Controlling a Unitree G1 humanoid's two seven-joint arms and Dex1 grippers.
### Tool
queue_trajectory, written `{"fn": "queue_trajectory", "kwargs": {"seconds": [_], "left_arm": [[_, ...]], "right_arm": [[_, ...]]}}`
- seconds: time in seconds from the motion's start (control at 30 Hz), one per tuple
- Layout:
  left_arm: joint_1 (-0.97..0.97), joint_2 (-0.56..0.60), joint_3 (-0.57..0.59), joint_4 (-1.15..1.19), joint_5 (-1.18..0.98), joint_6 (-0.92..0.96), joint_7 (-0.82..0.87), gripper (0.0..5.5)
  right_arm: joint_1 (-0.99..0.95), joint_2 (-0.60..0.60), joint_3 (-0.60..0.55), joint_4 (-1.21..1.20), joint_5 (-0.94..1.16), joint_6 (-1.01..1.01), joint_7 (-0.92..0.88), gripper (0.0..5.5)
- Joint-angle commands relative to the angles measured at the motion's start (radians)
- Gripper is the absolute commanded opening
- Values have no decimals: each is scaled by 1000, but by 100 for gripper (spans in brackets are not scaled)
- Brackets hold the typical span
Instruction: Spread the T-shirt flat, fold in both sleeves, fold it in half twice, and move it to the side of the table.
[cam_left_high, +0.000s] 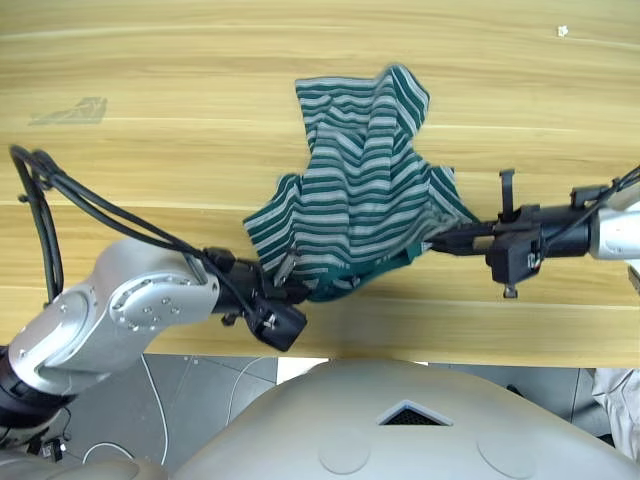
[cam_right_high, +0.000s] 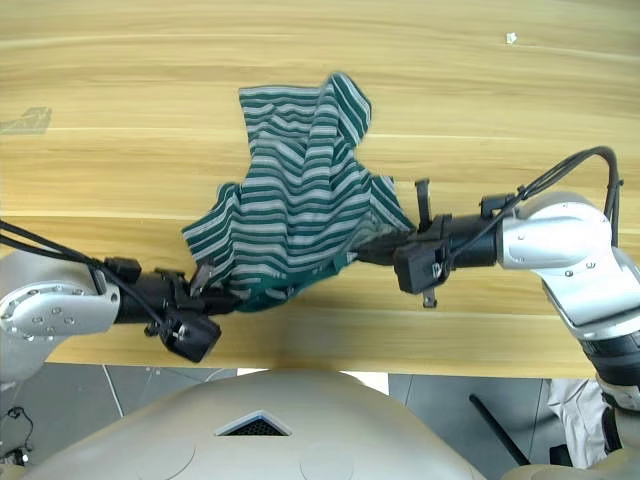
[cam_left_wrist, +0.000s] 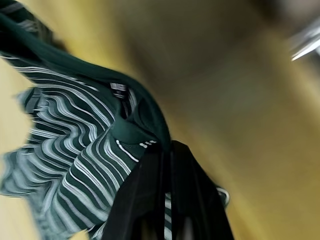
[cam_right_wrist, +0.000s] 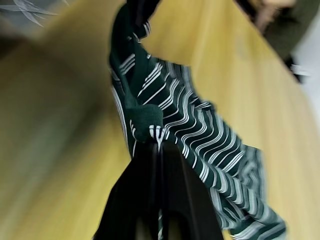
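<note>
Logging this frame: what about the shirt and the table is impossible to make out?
- T-shirt sleeves: eye views, lost in its own bunched folds.
- Which part of it the left gripper pinches: left wrist view, blurred and covered by the gripper.
- White speck on the table: eye views, too small to identify.

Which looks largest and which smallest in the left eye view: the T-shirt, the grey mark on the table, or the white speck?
1. T-shirt, by far the largest.
2. Grey mark, much smaller.
3. White speck, the smallest, barely a dot.
</note>
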Motion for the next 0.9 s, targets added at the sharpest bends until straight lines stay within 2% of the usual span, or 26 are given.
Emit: {"fn": "queue_trajectory", "kwargs": {"seconds": [0.03,0.13,0.2,0.47,0.6,0.67,0.73,0.9], "left_arm": [[70,47,38,-42,-32,42,-31,2],[123,75,79,-79,-80,79,-55,2],[148,89,105,-83,-92,79,-65,47],[196,120,177,-55,-137,56,-99,166],[224,139,216,-19,-192,65,-131,223],[176,94,239,43,-223,76,-108,265],[60,10,220,208,-137,34,-14,296],[-48,-150,161,445,4,-85,172,360]], "right_arm": [[60,-27,-8,-56,42,52,63,0],[105,-22,5,-78,37,80,95,0],[127,-18,10,-78,20,100,104,0],[171,-34,-17,-140,121,216,174,140],[166,-28,-48,-139,140,238,189,143],[108,21,-62,-76,95,229,149,143],[26,92,-33,67,-61,182,62,143],[-68,184,24,295,-242,102,-4,143]]}}
